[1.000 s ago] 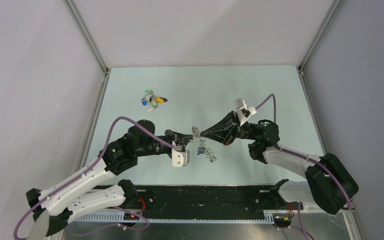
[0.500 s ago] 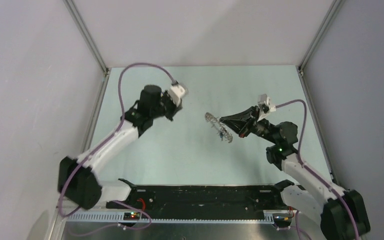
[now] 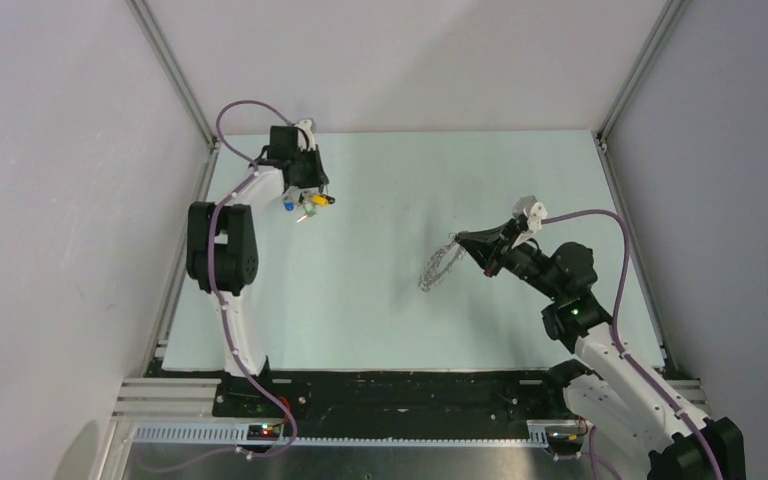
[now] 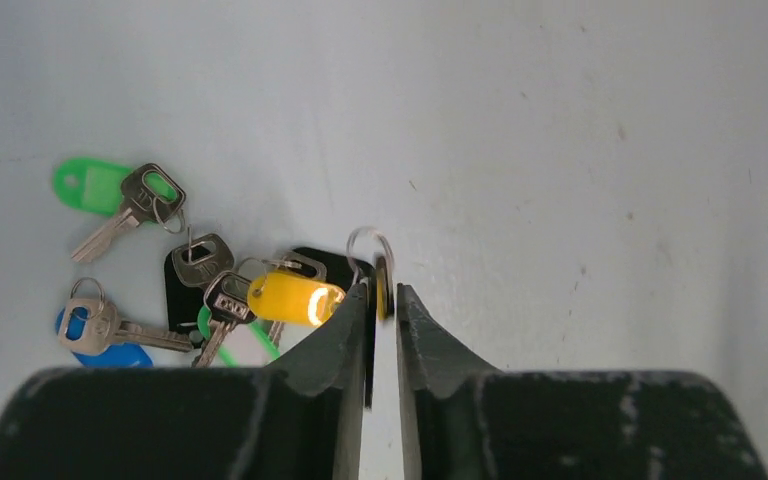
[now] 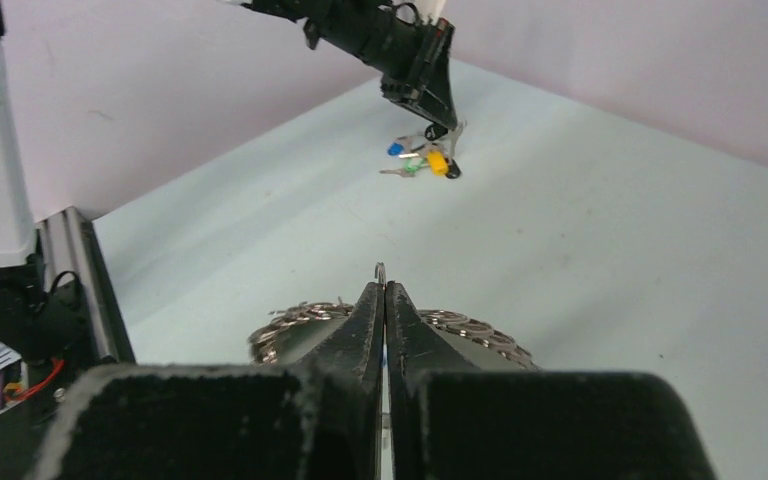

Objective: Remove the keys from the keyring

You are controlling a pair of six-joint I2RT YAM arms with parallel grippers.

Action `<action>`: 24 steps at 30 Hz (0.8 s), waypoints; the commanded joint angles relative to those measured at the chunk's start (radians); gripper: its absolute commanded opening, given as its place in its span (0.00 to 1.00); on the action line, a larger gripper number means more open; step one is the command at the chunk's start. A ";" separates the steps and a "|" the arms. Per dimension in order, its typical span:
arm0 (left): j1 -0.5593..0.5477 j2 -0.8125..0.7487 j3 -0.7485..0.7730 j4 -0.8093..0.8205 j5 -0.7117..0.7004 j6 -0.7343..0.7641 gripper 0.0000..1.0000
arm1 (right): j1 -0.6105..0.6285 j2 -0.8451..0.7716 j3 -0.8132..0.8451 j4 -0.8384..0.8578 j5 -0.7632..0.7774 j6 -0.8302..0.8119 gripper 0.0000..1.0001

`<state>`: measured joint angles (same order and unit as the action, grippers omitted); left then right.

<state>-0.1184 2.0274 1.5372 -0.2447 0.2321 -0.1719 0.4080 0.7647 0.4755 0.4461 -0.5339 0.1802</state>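
My right gripper is shut on the rim of the keyring, a silvery ring frilled with wire loops, and holds it tilted above the table. In the right wrist view the keyring spreads out behind both sides of the shut gripper. A blue-tagged key still hangs from it, mostly hidden behind the fingers. My left gripper is at the far left back, nearly shut on a small key, which is seen edge-on with a little wire loop. It sits beside a pile of loose keys with green, blue, yellow and black heads.
The loose key pile lies near the back left corner, also visible in the right wrist view. Metal frame posts and grey walls stand on both sides. A black rail runs along the near edge.
My left arm has swung from the table's middle to the back left key pile, carrying a key. My right gripper drew back slightly and the keyring tilted. A blue-tagged key is still hanging from it.
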 commanded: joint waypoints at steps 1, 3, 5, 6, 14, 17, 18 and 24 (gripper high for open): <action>0.025 0.029 0.125 -0.060 0.007 -0.080 0.31 | -0.006 0.035 0.076 -0.010 0.101 -0.051 0.00; 0.033 0.012 0.128 -0.065 0.017 -0.092 0.67 | -0.007 0.078 0.097 -0.014 0.133 -0.054 0.00; 0.037 -0.033 0.113 -0.065 0.023 -0.093 0.93 | -0.009 0.138 0.136 -0.042 0.174 -0.060 0.00; 0.035 -0.052 0.096 -0.062 0.033 -0.095 0.97 | -0.011 0.161 0.152 -0.053 0.186 -0.067 0.00; 0.033 -0.377 -0.130 -0.040 0.024 -0.182 1.00 | -0.034 0.515 0.416 -0.109 0.340 -0.072 0.25; 0.033 -0.526 -0.244 -0.039 0.009 -0.173 1.00 | -0.055 0.648 0.550 -0.106 0.386 -0.054 0.49; 0.035 -0.585 -0.266 -0.038 0.002 -0.165 1.00 | -0.057 0.668 0.576 -0.109 0.403 -0.036 0.58; 0.036 -0.843 -0.413 -0.037 -0.185 -0.222 1.00 | -0.063 0.657 0.662 -0.183 0.513 -0.009 0.99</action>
<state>-0.0883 1.3205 1.1820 -0.2951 0.1947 -0.3286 0.3489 1.4796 1.0767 0.2897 -0.1192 0.1555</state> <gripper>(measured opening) 0.996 0.976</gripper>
